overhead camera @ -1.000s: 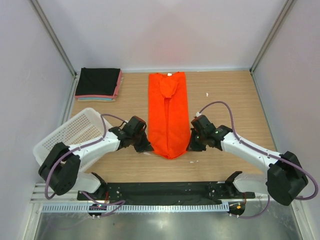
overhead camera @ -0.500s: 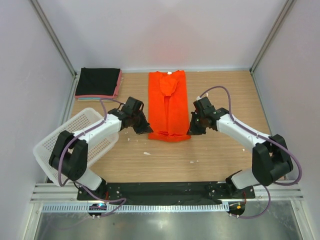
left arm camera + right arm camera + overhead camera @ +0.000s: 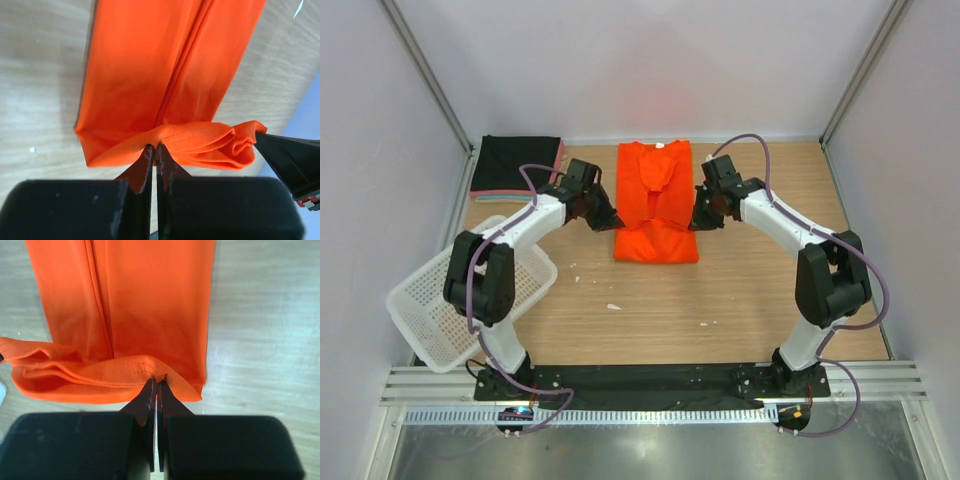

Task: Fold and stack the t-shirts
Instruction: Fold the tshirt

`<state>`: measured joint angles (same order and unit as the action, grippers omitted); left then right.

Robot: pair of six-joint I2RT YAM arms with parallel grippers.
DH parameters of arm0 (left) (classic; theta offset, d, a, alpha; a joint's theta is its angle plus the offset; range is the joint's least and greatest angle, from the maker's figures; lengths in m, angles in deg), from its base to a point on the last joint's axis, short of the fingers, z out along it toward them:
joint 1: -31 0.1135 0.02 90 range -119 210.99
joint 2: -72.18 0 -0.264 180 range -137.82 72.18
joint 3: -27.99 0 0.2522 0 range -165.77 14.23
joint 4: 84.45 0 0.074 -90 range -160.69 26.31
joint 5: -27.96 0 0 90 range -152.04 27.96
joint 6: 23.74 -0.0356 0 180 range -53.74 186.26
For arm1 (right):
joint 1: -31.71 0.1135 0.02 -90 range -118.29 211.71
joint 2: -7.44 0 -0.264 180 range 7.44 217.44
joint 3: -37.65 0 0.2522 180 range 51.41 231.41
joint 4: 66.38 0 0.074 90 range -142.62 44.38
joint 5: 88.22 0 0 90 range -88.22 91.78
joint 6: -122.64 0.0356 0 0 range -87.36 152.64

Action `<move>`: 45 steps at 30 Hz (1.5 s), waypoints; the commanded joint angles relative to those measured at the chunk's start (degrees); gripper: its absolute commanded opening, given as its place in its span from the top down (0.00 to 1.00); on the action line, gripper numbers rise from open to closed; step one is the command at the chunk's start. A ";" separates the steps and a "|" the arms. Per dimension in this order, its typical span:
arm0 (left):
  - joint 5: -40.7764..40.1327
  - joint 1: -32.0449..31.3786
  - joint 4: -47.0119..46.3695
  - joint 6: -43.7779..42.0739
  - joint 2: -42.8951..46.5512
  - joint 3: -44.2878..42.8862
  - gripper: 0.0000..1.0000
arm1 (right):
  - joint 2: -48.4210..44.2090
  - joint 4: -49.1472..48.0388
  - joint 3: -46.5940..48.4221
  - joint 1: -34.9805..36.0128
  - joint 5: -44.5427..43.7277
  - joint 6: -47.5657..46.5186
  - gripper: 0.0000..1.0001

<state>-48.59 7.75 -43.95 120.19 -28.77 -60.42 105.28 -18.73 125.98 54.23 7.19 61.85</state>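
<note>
1 overhead cam, 2 wrist close-ups

Left tool (image 3: 611, 222), right tool (image 3: 697, 221) beside t-shirt (image 3: 656, 200)

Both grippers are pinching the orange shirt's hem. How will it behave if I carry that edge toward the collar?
Probably floppy: the orange t-shirt bunches into loose waves between the left gripper and right gripper. Likely light, since thin pinches lift it. It may sag mid-span, so keep tension.

White arms (image 3: 775, 222) (black joints (image 3: 480, 283), purple cables (image 3: 750, 137))
</note>
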 commanded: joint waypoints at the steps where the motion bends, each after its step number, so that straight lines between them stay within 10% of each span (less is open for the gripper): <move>1: 2.10 1.97 -1.08 -3.04 -3.28 -5.05 1.00 | 2.43 -1.02 5.23 -1.16 -0.58 -2.05 0.99; 45: 6.32 8.92 -9.51 -0.76 -25.52 -27.03 0.99 | 22.47 -7.61 26.15 -7.32 4.52 -5.83 0.99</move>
<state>-43.91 15.49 -49.69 118.71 -53.62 -84.27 127.27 -24.02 148.67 47.37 11.10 57.04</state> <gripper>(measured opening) 0.009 0.029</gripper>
